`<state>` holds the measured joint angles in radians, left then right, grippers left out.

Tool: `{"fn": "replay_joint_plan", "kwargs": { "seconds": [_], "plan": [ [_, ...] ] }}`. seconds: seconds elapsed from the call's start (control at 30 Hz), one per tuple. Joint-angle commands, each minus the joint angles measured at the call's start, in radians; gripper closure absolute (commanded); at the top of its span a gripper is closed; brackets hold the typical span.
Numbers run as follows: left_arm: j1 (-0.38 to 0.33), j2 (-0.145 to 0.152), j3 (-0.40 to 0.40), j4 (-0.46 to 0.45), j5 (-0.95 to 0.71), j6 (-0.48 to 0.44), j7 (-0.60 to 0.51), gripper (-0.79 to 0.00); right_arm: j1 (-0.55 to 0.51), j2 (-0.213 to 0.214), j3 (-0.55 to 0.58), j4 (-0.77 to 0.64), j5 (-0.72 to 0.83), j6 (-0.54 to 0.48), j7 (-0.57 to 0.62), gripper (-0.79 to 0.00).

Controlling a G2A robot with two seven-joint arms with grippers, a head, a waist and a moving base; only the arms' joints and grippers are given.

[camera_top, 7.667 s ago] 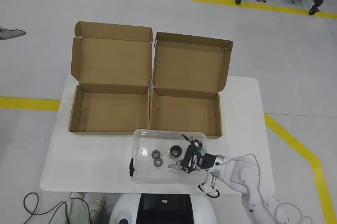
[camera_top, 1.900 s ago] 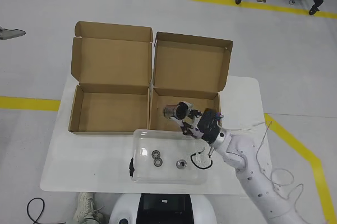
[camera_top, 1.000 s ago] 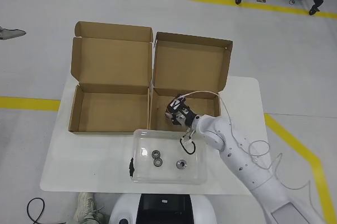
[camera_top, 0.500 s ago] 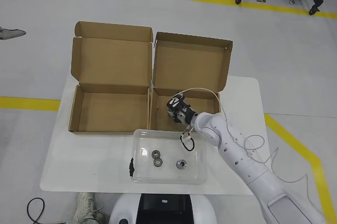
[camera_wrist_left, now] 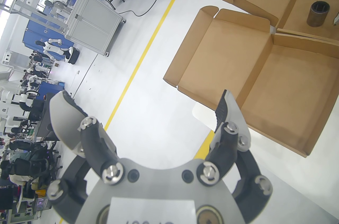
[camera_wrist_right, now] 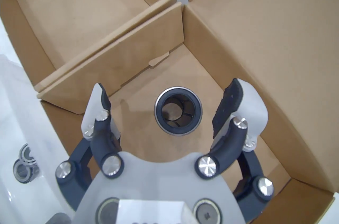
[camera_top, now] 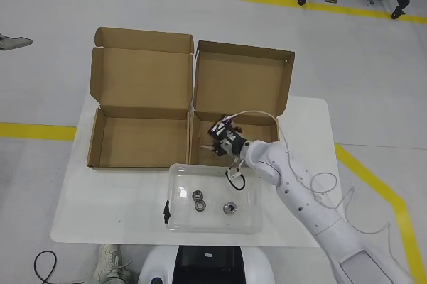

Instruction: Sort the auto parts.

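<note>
A dark cylindrical sleeve (camera_wrist_right: 178,113) stands upright on the floor of the right cardboard box (camera_top: 259,153), near its left wall. My right gripper (camera_wrist_right: 169,103) hangs just above it, open, with a finger on either side and clear of it. The top view shows this gripper (camera_top: 217,139) over the box's front left part. The left wrist view shows the same sleeve (camera_wrist_left: 317,14) far off. My left gripper (camera_wrist_left: 144,105) is open and holds nothing, off the table's left side. In the clear tray (camera_top: 177,174) lie two bearings (camera_top: 199,199) and a small round part (camera_top: 229,208).
The left cardboard box (camera_top: 138,142) stands open and bare beside the right one; both lids stand up at the back. A small black piece (camera_top: 167,211) lies at the tray's left edge. The white table (camera_top: 305,135) has bare room to the right.
The right gripper lifted the sleeve from the tray and carried it into the right box. Since half a second ago its fingers have opened and let the sleeve go.
</note>
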<state>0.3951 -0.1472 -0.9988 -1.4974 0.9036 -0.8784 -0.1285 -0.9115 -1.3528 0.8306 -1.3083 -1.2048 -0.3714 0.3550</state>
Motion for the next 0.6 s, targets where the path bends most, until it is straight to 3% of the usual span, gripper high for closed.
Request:
{"fn": "replay_joint_plan", "kwargs": {
  "seconds": [0.0, 0.17, 0.5, 0.57],
  "plan": [
    [0.000, 0.000, 0.000, 0.000, 0.000, 0.000, 0.000, -0.785, -0.025, 0.010, 0.012, -0.065, -0.039, -0.022, 0.015, -0.767],
    [0.000, 0.000, 0.000, 0.000, 0.000, 0.000, 0.000, -0.785, -0.121, 0.035, 0.034, -0.250, -0.101, -0.066, 0.060, -0.785],
    [0.000, 0.000, 0.000, 0.000, 0.000, 0.000, 0.000, -0.785, -0.286, 0.082, 0.057, -0.493, -0.213, -0.279, 0.035, -0.782],
    [0.000, 0.000, 0.000, 0.000, 0.000, 0.000, 0.000, -0.785, -0.321, 0.091, 0.078, -0.520, -0.214, -0.302, 0.020, -0.683]
  ]
}}
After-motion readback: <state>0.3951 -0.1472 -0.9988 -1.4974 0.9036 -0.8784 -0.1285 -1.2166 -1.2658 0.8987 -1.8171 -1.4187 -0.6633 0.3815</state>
